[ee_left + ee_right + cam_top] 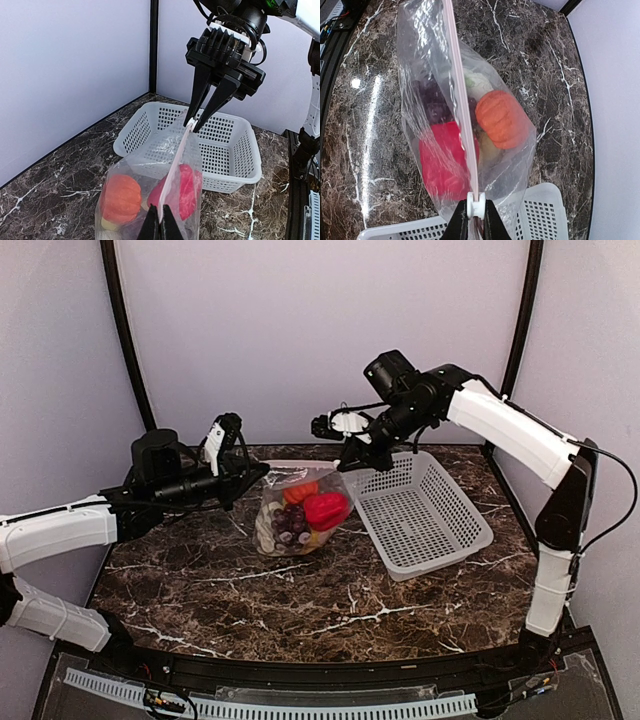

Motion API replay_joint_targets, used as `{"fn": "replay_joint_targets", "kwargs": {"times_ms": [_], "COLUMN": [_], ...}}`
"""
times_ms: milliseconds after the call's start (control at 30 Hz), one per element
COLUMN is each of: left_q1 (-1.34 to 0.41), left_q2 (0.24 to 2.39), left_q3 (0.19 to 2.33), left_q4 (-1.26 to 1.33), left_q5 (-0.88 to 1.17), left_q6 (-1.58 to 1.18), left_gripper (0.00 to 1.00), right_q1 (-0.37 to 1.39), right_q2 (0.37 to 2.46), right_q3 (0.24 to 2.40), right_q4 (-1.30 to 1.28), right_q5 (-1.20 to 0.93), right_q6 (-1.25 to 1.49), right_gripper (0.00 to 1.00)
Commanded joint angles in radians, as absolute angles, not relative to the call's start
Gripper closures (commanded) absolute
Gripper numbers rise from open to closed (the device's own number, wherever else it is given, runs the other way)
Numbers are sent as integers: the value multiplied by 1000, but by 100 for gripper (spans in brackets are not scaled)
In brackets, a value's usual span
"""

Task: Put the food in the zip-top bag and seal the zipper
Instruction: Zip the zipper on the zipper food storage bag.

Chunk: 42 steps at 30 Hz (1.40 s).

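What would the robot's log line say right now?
step: sealing | left fingers: shut on zipper | right fingers: opening at zipper | food: inside zip-top bag

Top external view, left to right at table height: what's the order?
left gripper → zip-top bag holding the food → right gripper → white basket

Zip-top bag (415, 60): clear thin plastic film, glossy, crinkled. Zipper (460, 100): pinkish plastic strip, smooth, matt. Red pepper (440, 165): smooth, slight sheen. Orange-red pumpkin (502, 120): ribbed, matt. Basket (150, 125): white perforated plastic, semi-gloss. Table (530, 55): dark marble-look top, polished, reflective.
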State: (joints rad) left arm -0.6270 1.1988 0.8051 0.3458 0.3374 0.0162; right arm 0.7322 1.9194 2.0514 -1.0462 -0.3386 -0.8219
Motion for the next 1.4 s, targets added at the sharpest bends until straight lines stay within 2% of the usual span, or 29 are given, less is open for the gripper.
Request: {"fn": "replay_joint_targets", "kwargs": {"times_ms": [0,400,933,1133,1267,1367], "left_q1": [-611,-605,-598,-569,-520,-491], "left_q2": [1143,1131,1136,1262,1401,1440], "left_q3": [788,771,771,860,988,1053], "left_q4": [358,374,381,459,484,508], "left_q5": [277,256,224,151,168,187], "left_q6": [33,29,17,-37,-35,-28], "left_gripper": [99,99,99,99,99,99], "right_q1": [669,594,593,608,645,673], "right_q2": [1856,1791,1820,1939,2087,2130], "right_q3": [1994,1878,1922,2121,2361,2440], "right_q4": [-1139,-1139,-1139,-1114,-1102,-1080], "right_q5": [-225,-229,-264,-321,-262,-239], "right_q6": [-834,-812,-808,-801,-805,-813], "right_gripper": [91,90,89,87,88,88]}}
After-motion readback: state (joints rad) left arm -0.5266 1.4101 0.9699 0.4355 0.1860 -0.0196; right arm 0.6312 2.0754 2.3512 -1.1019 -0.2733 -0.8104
